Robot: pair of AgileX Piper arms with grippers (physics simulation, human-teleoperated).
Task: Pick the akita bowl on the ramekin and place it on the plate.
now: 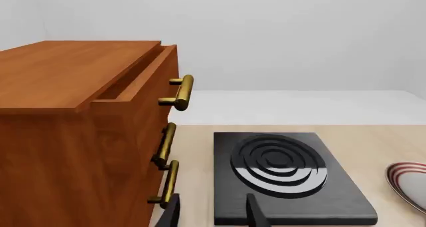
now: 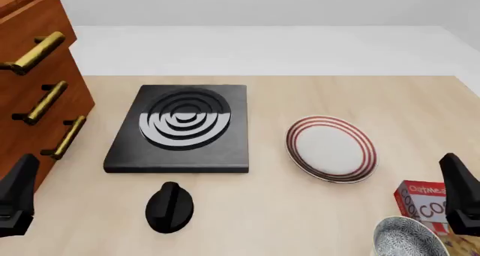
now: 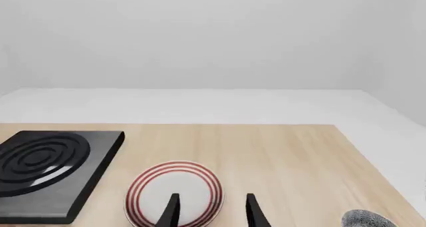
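Fingertips of the right gripper (image 3: 211, 212) stood apart with nothing between them, off to the right of the plate (image 3: 175, 192). The left gripper (image 1: 211, 214) was likewise spread and empty, facing the black burner slab (image 1: 283, 174) beside the wooden drawer cabinet (image 1: 80, 127). Off near the right arm, at the table's near corner, sat the akita bowl (image 2: 411, 239), just beside a red carton (image 2: 421, 202); the ramekin beneath it was hidden. I judged the bowl rigid, glazed, slippery and breakable, best pinched across its thin rim.
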